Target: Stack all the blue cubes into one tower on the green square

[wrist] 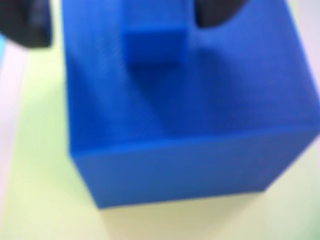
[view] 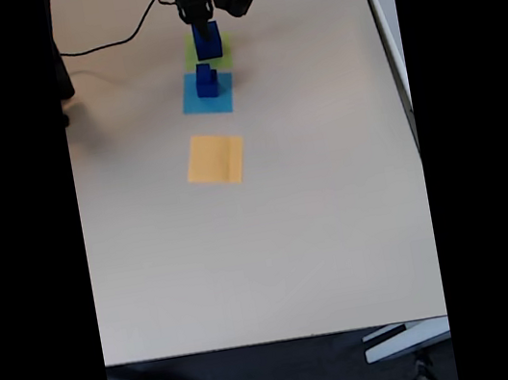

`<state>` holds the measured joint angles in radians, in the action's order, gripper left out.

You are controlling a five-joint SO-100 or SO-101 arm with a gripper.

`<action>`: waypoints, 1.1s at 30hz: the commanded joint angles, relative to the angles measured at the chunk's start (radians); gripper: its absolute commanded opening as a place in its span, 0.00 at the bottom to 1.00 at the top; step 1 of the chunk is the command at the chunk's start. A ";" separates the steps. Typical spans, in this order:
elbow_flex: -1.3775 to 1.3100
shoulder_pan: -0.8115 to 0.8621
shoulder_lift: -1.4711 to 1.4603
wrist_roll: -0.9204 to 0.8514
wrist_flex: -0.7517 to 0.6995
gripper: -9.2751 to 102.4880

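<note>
Wrist view: a small cube (wrist: 154, 45) sits on a large cube (wrist: 190, 125) on the green square (wrist: 35, 150). The gripper (wrist: 122, 12), at 12 o'clock, has its jaws spread beside it, apparently not clamping. Lift straight up to avoid toppling; another cube (view: 207, 81) waits on the light-blue square (view: 207, 93).

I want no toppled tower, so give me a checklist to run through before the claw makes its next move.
1. Large blue cube on the green square: ok, lime paper shows around its base in the wrist view.
2. Small blue cube on the large one's top face: ok, though near the far edge, not centred.
3. Claw clear of the stack: cannot tell; the dark fingertips sit close to the small cube and the picture is blurred.
4. Claw open: ok, though only a little.
5. All cubes on green: not ok; other blue cubes stand on the light-blue square.
</note>
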<state>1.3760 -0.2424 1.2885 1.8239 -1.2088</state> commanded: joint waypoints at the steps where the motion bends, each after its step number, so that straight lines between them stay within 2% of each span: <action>1: -0.052 0.011 0.031 -0.017 0.015 0.24; 7: -0.106 -0.002 0.011 -0.018 0.006 0.26; 14: -0.293 -0.029 -0.054 0.006 -0.044 0.26; 19: -0.379 0.009 -0.043 -0.008 -0.084 0.27; 24: -0.337 0.120 0.044 -0.100 -0.084 0.30; 27: -0.253 0.166 0.112 -0.130 -0.063 0.35; 33: -0.031 0.218 0.232 -0.147 0.015 0.32</action>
<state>1.2931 -0.0491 1.4036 1.6889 -1.2349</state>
